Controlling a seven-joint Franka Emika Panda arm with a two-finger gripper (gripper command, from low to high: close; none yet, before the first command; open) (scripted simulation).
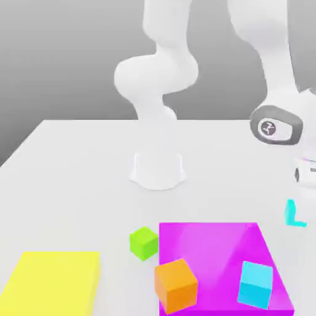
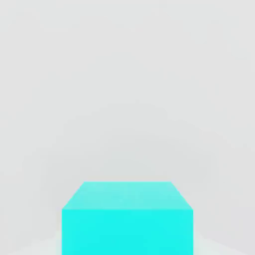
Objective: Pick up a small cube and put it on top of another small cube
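At the exterior view's right edge my gripper [image 1: 302, 207] has come down over a small cyan cube [image 1: 290, 213] and is shut on it. The hand covers most of that cube, leaving a cyan corner in sight. In the hand view the same cyan cube [image 2: 127, 219] sits very close, centred under the hand on the white table. A small green cube [image 1: 144, 242] rests on the table just left of the magenta pad [image 1: 210, 247]. An orange cube [image 1: 176, 284] and a second cyan cube [image 1: 255, 284] stand on that pad.
A flat yellow pad [image 1: 52, 281] lies at the front left of the exterior view. The arm's white base [image 1: 157, 168] stands mid-table, and its links rise and arch over to the right. The white table [image 1: 74, 173] stretches to the left.
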